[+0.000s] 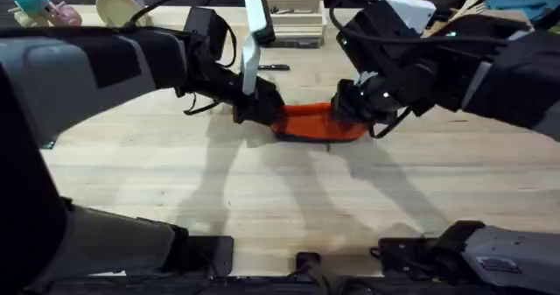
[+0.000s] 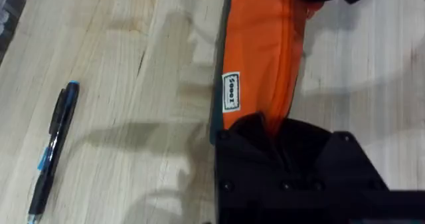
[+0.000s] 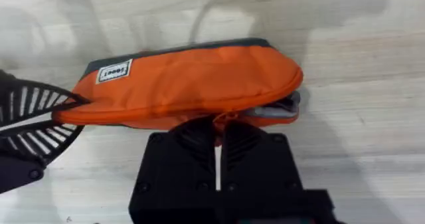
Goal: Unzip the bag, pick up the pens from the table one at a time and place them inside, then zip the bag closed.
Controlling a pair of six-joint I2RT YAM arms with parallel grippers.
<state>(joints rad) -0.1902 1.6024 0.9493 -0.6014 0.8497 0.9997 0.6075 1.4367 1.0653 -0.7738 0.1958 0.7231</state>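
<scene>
Bag (image 1: 317,122), one only, was seen from overhead mid-table (image 1: 289,199), pinched at one end by the left gripper (image 1: 262,111) and at the zipper pull by the right gripper (image 1: 343,109). In the left wrist view, one pen (image 2: 53,151) lay apart. In the right wrist view, the fingers were pressed together on the bag's zipper edge.

Bag (image 3: 192,84): orange w/ dark base strip, white label. Pen (image 2: 53,147): black w/ blue accents. Surface (image 1: 289,190): pale wood grain. Hands black.
</scene>
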